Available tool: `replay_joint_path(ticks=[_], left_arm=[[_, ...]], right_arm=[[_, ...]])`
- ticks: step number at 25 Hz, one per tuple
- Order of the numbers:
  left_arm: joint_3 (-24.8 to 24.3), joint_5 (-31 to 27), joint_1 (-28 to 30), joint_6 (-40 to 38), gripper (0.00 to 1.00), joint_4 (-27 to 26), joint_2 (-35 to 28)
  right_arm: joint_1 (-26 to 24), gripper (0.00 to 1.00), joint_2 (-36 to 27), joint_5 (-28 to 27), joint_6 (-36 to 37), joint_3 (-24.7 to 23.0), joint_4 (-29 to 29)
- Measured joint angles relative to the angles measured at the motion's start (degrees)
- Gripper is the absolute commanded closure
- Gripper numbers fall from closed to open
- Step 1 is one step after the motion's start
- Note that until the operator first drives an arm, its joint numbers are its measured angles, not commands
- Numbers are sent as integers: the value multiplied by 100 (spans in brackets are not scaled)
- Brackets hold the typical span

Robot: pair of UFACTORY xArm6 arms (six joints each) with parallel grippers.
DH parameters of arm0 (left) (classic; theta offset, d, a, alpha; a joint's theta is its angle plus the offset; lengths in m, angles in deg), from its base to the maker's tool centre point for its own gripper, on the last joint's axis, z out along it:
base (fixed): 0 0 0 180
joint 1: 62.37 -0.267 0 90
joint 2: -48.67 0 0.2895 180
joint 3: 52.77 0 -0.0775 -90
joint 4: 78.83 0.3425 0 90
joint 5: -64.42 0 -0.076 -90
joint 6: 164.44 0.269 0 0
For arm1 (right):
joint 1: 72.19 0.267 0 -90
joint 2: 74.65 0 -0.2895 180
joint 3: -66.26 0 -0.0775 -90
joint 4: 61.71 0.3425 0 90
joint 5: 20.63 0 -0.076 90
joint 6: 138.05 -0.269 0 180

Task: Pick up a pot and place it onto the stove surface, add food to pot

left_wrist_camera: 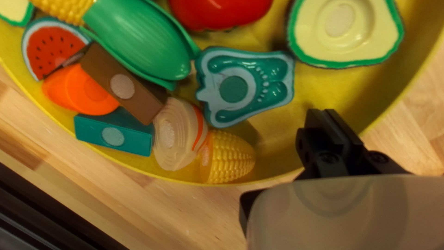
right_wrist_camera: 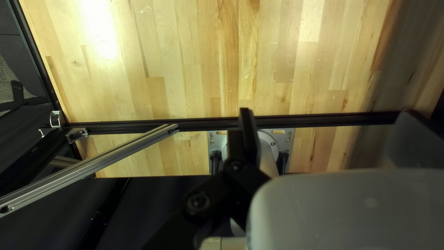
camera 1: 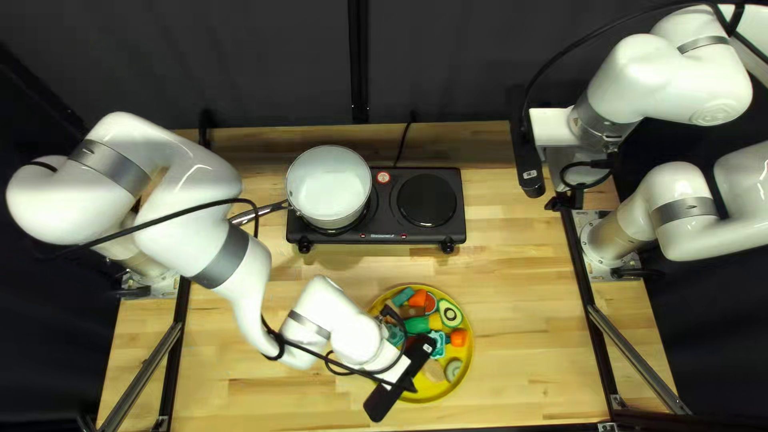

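Pot (camera 1: 329,186) already on stove (camera 1: 420,231), food step next: left claw (left_wrist_camera: 322,119), fingers together and empty, over yellow plate (left_wrist_camera: 312,86), must spread then pinch corn piece (left_wrist_camera: 227,156); right claw (camera 1: 531,180) apart.

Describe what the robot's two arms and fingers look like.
Both the left arm and right arm have glossy white rounded shells with grey metal bands at the joints and black cables running outside them. Each ends in narrow black fingers on black links.
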Motion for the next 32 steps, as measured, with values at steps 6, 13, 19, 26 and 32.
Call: replay_joint_path(ticks=[6, 13, 19, 26, 32], left_arm=[[-242, -781, 300, -597, 0, 172, -750], [326, -1732, 345, -1428, 0, -244, -1311], [523, -2769, 539, -2903, 0, -556, -2131], [1201, -2296, 141, -2962, 0, -768, -1054], [828, -1176, -255, -2464, 0, -1177, -824]], right_arm=[[0, 0, 0, 0, 0, 0, 0], [0, 0, 0, 0, 0, 0, 0], [0, 0, 0, 0, 0, 0, 0], [0, 0, 0, 0, 0, 0, 0], [0, 0, 0, 0, 0, 0, 0]])
